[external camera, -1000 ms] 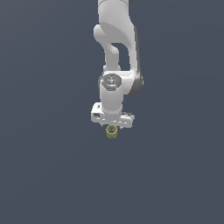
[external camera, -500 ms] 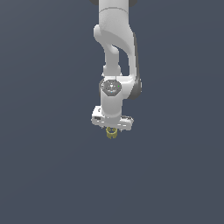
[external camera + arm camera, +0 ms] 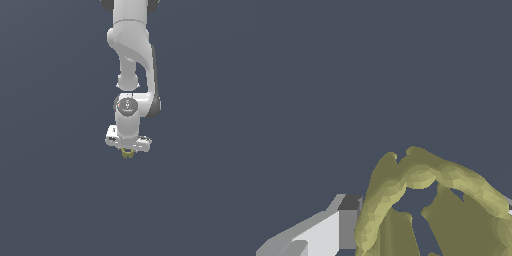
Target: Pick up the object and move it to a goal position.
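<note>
Now claw (image 3: 127, 151) clamped on olive cylinder (image 3: 127, 153).

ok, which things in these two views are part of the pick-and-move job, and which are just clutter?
Part of the job:
- olive-yellow notched cylinder, hollow, held under the gripper
- gripper, jaws closed on the cylinder; one finger sits against its ribbed side

Just lying about:
- nothing else shows; only plain grey-blue background in both views, and no goal marker is visible
</note>
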You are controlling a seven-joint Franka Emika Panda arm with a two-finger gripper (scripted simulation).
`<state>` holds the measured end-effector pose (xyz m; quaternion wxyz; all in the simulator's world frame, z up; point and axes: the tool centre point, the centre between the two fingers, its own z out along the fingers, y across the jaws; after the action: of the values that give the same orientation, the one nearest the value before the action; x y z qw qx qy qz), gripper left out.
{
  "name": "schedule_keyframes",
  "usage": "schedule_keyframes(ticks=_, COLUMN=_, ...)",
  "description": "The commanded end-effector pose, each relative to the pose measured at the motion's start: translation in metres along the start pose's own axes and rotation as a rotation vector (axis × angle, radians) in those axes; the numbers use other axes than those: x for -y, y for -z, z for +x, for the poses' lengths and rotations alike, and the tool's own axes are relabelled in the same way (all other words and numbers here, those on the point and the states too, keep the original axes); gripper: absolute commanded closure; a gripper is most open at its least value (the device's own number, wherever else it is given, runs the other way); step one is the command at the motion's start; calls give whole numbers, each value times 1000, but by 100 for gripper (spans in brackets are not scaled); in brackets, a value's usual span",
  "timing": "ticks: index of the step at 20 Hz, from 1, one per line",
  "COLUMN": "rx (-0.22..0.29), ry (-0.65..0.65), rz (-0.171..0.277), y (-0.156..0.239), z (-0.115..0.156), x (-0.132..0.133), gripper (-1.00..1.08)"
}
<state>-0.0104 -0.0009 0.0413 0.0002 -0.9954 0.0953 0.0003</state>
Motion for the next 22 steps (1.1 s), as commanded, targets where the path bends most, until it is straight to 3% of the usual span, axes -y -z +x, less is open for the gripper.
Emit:
schedule_keyframes(ticks=1, rx=0, ry=0, rz=0, y=-1, z=0, x=0, gripper=108)
schedule_keyframes(ticks=13, rx=-17, ry=1, rz=3, y=6, z=6, x=-4, gripper=108)
schedule_keyframes(ticks=17, rx=-61, ry=5, rz=10, y=23, z=22, x=-17, gripper=108)
schedule_keyframes(ticks=22, rx=-152, ry=13, rz=27, y=60, z=53, x=-43, gripper=108)
